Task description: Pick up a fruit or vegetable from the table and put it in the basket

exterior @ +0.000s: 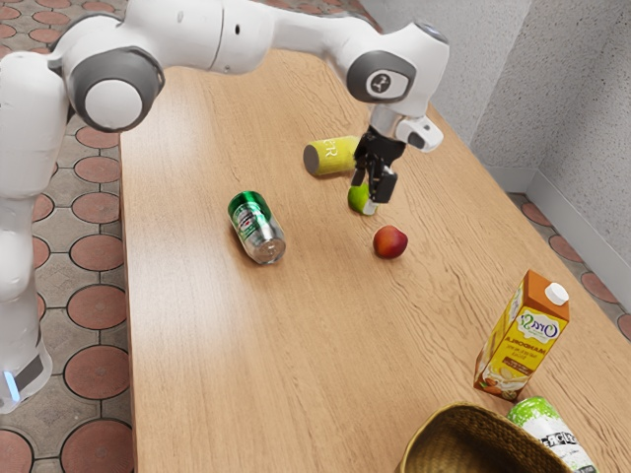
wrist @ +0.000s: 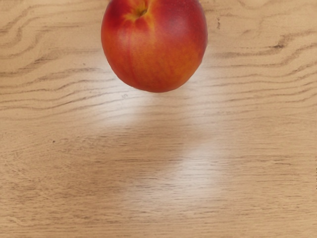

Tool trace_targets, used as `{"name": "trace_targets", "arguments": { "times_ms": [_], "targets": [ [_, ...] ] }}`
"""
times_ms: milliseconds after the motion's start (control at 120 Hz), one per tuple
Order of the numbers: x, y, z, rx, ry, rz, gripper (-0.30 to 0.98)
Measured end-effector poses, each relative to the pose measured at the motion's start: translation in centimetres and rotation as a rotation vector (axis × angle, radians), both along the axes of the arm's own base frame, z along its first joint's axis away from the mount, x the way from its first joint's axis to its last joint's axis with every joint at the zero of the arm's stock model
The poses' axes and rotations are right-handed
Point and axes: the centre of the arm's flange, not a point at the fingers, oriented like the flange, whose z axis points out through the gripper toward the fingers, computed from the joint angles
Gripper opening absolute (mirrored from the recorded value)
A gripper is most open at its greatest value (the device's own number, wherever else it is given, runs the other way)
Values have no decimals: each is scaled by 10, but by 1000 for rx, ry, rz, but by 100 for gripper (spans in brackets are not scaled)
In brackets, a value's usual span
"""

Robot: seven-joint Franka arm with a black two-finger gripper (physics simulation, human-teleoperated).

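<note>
On the table (exterior: 197, 345), a far can (exterior: 328, 158) is laid just beyond a lime (exterior: 358, 199) — a nectarine (exterior: 390, 242) is placed nearer. To the exterior view's left of these, another can (exterior: 256, 229) is laid. At the near right, a carton (exterior: 521, 340) is stood — beyond a basket (exterior: 434, 434) and a third can (exterior: 548, 430).

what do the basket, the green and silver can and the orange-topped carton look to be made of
The basket looks like straw or similar plant fibre, matte, from its golden-brown woven texture. The can seems metal, glossy, with bright reflections on its silver part. The carton is probably coated paperboard, going by its flat printed faces and straight folds; its smooth white cap suggests plastic.
</note>
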Motion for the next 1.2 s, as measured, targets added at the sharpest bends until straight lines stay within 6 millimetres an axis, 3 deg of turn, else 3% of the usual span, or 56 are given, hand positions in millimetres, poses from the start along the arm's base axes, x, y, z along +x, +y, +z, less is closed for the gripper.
{"name": "trace_targets", "arguments": {
  "times_ms": [225,550,708,1200],
  "targets": [
    [47,-27,8,-16,-88,-113,69],
    [51,-26,13,-11,-77,-181,69],
    [70,-26,-22,-25,-35,-202,69],
    [76,-4,-56,-12,27,-213,69]
  ]
}}
